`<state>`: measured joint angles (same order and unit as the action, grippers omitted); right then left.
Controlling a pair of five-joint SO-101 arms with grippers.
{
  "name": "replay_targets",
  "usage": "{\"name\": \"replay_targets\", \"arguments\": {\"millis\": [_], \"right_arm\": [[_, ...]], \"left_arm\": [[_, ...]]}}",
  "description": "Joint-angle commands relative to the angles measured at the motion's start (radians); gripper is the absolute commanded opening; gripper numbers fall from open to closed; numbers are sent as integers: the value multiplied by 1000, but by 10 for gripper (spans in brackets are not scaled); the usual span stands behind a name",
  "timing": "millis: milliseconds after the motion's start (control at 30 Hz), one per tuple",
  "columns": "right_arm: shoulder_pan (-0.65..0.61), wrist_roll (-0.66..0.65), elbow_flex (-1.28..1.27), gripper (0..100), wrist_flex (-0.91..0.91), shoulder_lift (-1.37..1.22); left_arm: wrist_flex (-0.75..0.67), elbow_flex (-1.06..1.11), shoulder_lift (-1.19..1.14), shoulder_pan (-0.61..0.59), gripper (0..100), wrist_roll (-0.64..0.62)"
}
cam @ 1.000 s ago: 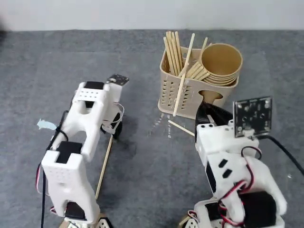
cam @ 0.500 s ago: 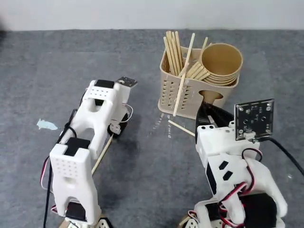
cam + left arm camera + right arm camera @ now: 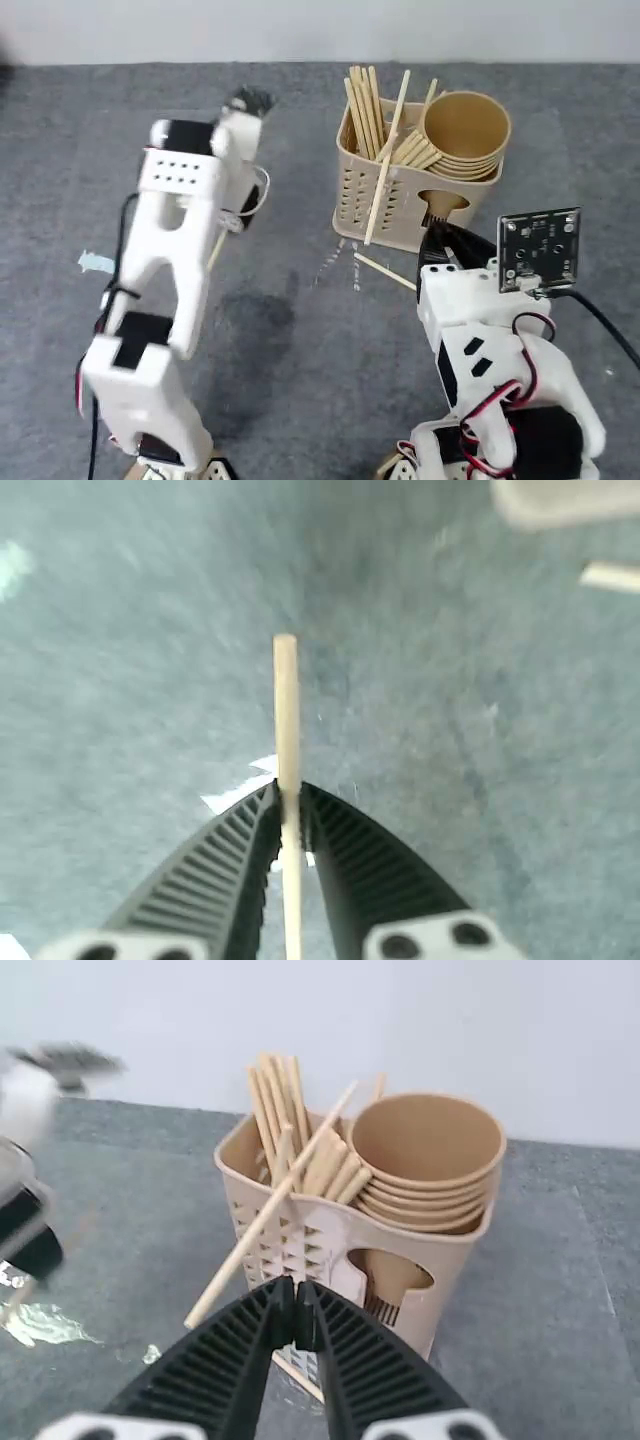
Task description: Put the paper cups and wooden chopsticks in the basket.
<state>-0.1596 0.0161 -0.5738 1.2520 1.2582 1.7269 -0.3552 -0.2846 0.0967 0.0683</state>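
Left wrist view: left claw (image 3: 287, 815) pinched narrow on a chopstick (image 3: 286, 710), which juts past the tips above the grey desk (image 3: 120, 680). High view adds the layout: basket (image 3: 400, 205) at 1 o'clock on the desk, cups (image 3: 467, 125) stacked in its 3 o'clock half, sticks (image 3: 365, 105) standing in its 9 o'clock half. One loose stick (image 3: 383, 270) lies on the desk at the basket's 6 o'clock. Right wrist view: right claw (image 3: 293, 1315) closed on nothing, facing the basket.
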Motion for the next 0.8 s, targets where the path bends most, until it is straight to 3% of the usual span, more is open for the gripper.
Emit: {"name": "replay_targets", "arguments": {"millis": [0, 333, 533, 767], "right_arm": [[53, 8, 3, 15, 35, -4], [77, 68, -176, 16, 48, 7], [81, 72, -233, 15, 48, 7], [81, 81, -308, 15, 48, 7]], "left_arm": [[26, -91, 184, 11, 12, -12], [-11, -507, 272, 54, 12, -227], [-166, -641, 272, 172, 12, -344], [-430, -604, 272, 264, 12, -453]]}}
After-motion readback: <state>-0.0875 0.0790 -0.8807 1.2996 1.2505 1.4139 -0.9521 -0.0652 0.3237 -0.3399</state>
